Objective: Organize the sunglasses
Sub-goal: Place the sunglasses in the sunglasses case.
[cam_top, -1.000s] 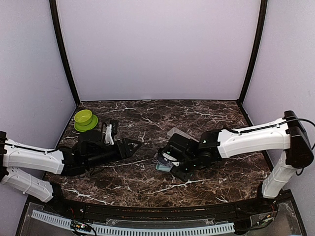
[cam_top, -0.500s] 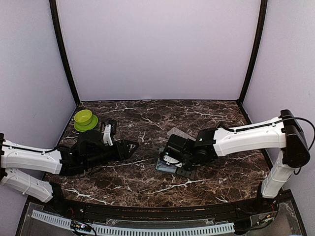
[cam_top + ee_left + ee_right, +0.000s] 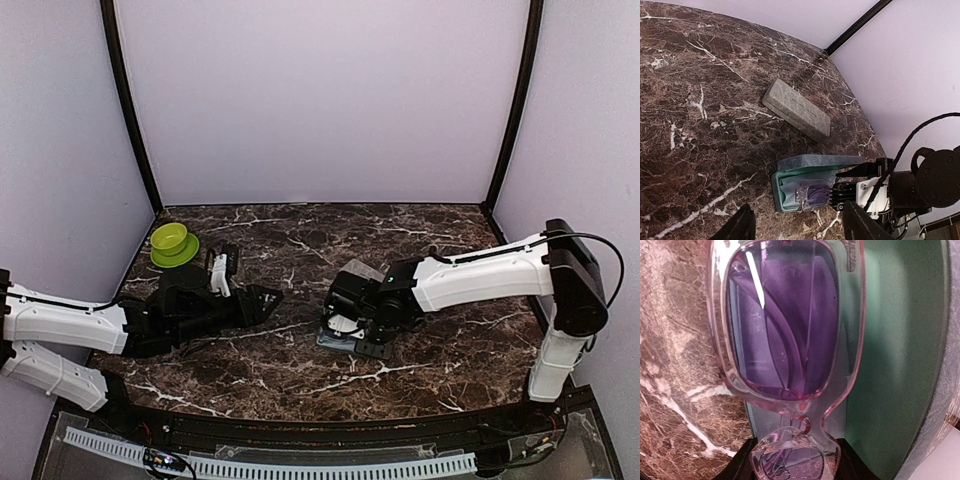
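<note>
The right gripper [image 3: 790, 462], half closed, pinched the sunglasses [image 3: 785, 325] by one end of the frame over the open case [image 3: 900, 340], a light, stiff, slippery, probably scratch-prone thing best gripped on its rim, while the left gripper [image 3: 799, 225] hung open and empty.

A dark brown marble-patterned table [image 3: 420, 235] veined in white filled the booth floor, with pale lavender walls [image 3: 320, 100] rising behind it and at both its sides, two black posts [image 3: 131, 110] standing at its far corners, and a white slotted strip [image 3: 300, 467] running along its near edge, all under soft, even light.
</note>
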